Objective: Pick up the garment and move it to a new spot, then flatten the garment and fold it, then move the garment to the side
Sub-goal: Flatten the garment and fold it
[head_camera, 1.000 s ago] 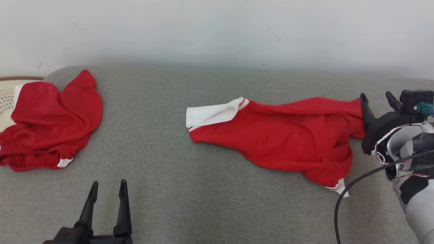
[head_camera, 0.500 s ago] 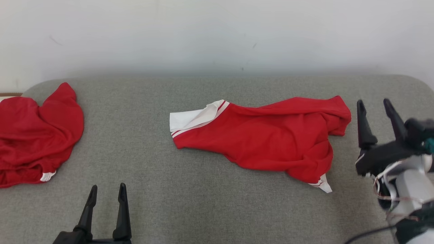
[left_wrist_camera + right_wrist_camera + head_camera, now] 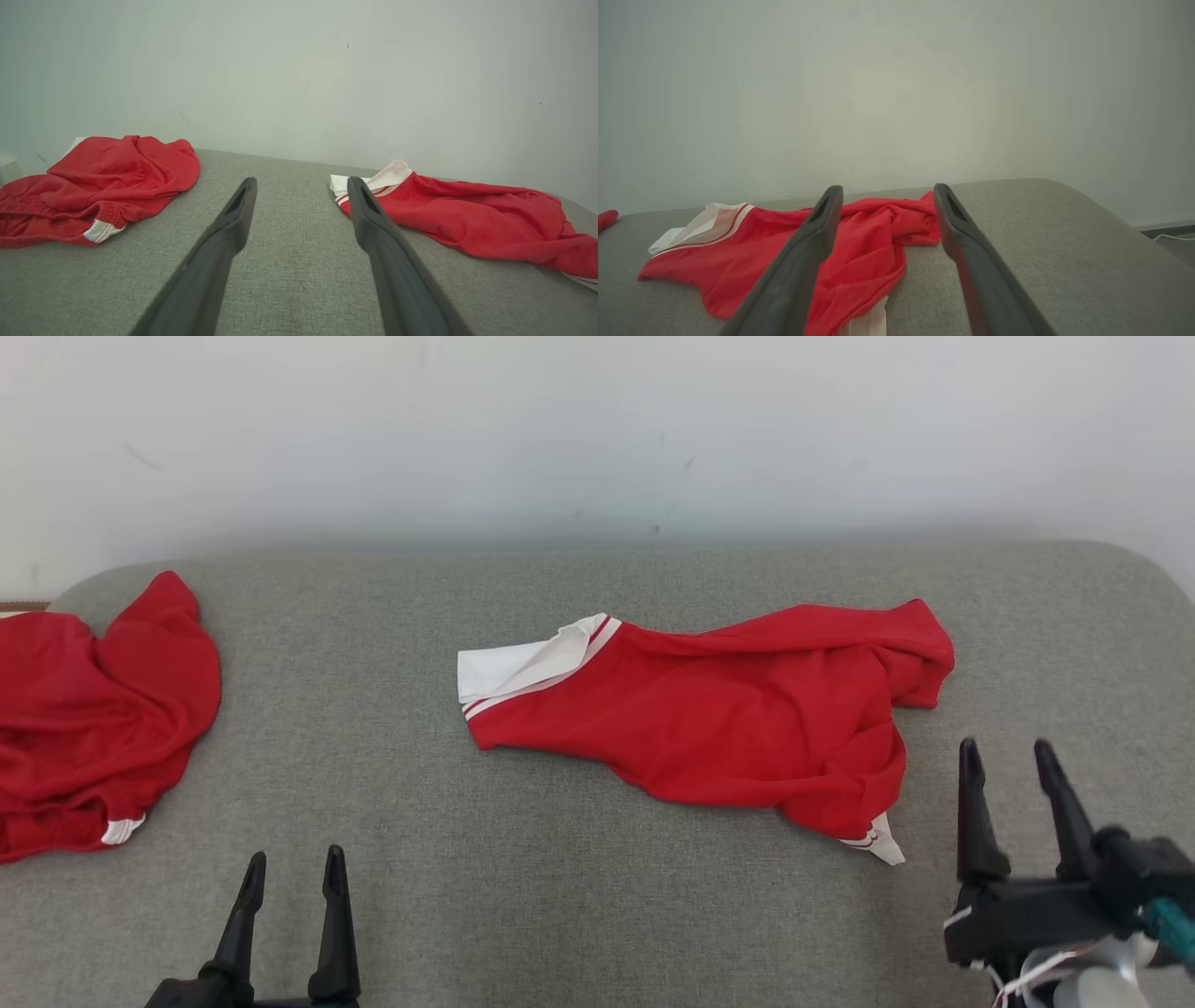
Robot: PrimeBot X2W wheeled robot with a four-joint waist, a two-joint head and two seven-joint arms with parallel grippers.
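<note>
- Red crumpled cloth garment (image 3: pixel 728 728) lies bunched on grey fabric cushion (image 3: pixel 560 905).
- Left gripper (image 3: pixel 295 855) and right gripper (image 3: pixel 1006 747) gape wide, empty.
- Grabbing hidden layers, maybe there, could tangle it.

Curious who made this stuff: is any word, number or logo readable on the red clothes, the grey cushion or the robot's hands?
No text can be read.
The middle red garment has white trim with red stripes, no lettering.
The left red garment, the grey cushion, the left hand and the right hand carry no writing.
</note>
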